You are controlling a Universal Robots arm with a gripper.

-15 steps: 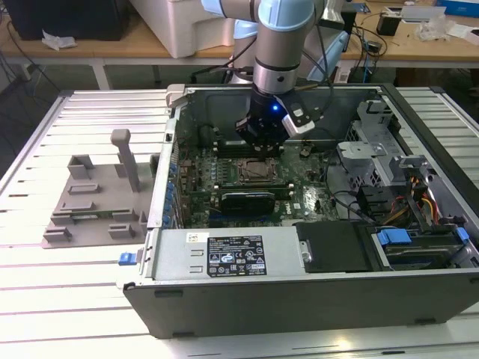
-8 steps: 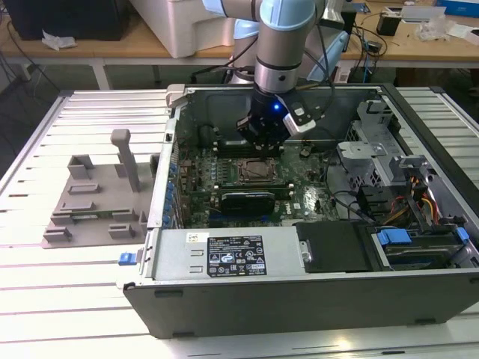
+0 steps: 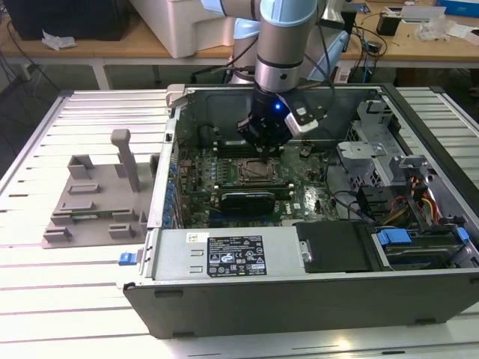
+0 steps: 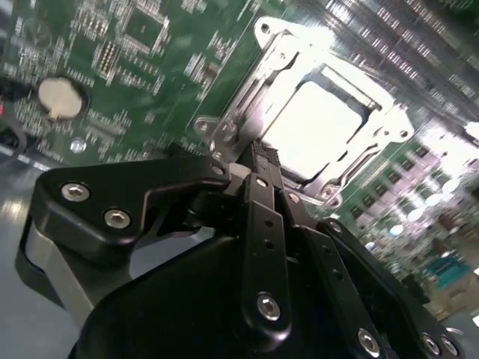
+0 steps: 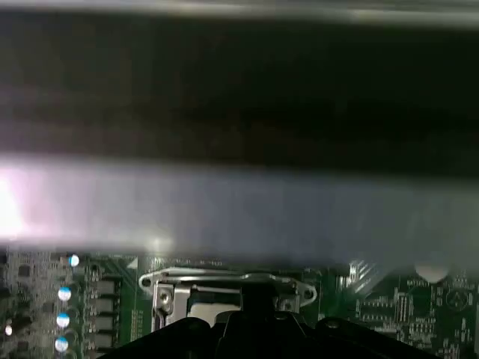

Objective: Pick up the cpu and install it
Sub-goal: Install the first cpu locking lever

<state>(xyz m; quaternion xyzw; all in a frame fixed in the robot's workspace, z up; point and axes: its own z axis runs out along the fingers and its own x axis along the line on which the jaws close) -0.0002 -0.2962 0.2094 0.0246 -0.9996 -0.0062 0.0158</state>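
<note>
The cpu (image 4: 314, 131) lies flat inside the silver socket frame (image 4: 247, 112) on the green motherboard, its metal top glaring white in the second wrist view. In the exterior view the cpu (image 3: 251, 171) shows as a small grey square in the middle of the open computer case (image 3: 299, 292). My gripper (image 3: 266, 140) hangs just above the socket's far side, apart from the chip. Its black fingers (image 4: 258, 161) are drawn together and shut, with nothing between them. The socket's metal bracket (image 5: 224, 283) sits just beyond the gripper (image 5: 257, 299) in the first wrist view.
A grey plastic fixture plate (image 3: 97, 202) with upright posts stands on the slatted table at the exterior view's left. Inside the case are a silver-grey power supply (image 3: 224, 254) at the near side, drive bays and cables (image 3: 412, 209) at the exterior view's right, and a coin battery (image 4: 61, 97).
</note>
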